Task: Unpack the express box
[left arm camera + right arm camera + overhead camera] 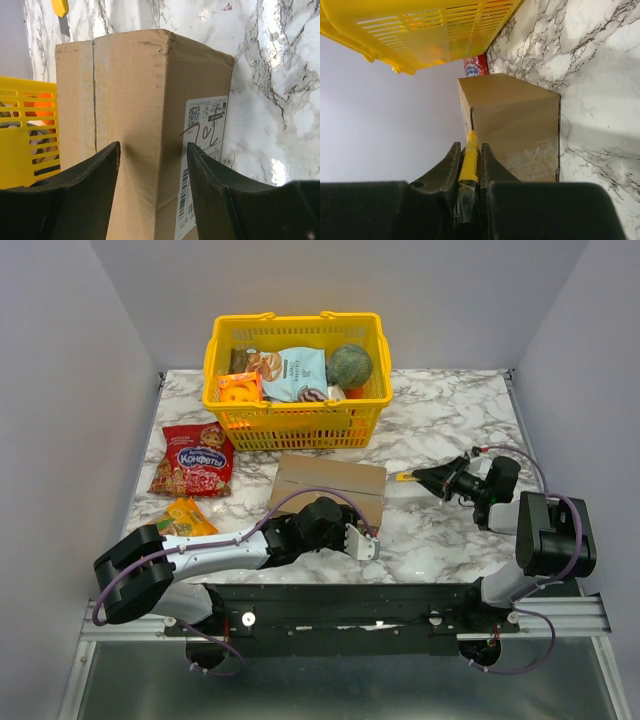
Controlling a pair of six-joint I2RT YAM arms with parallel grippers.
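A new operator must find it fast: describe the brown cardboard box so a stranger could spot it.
Start at the yellow plastic shopping basket at the back of the white marble table. Just in front of it lies the plain brown rectangular cardboard box. Unlike the glossy red snack packet to its left, it is unprinted on top, with a white shipping label on one side.

Tabletop [455,420] free far-R of express box [325,488]; yellow basket [300,426] behind, snack bags [193,460] L.
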